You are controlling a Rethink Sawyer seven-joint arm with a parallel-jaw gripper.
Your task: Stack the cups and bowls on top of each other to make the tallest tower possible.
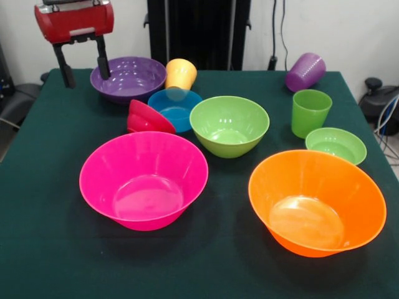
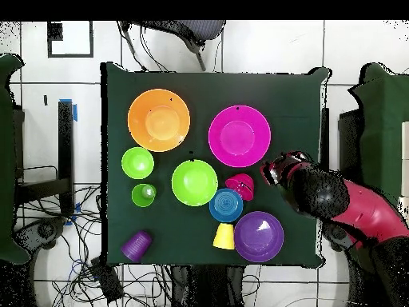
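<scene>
— Well, was anything stacked?

— Nothing that I saw. The pink bowl [image 1: 143, 179] and orange bowl [image 1: 317, 200] sat apart at the front of the green table [image 1: 37, 249]. The medium green bowl [image 1: 229, 124] stood between them, farther back. The red bowl [image 1: 148, 118] leaned tilted against the blue bowl [image 1: 175, 108].

— And the cups?

— The yellow cup [image 1: 180, 74] lay on its side behind the blue bowl, the purple cup [image 1: 305, 71] lay on its side, and the green cup [image 1: 310, 112] stood upright.

— The claw?

— The gripper [image 1: 84, 65] hung empty, fingers spread, by the purple bowl [image 1: 128, 78].
</scene>
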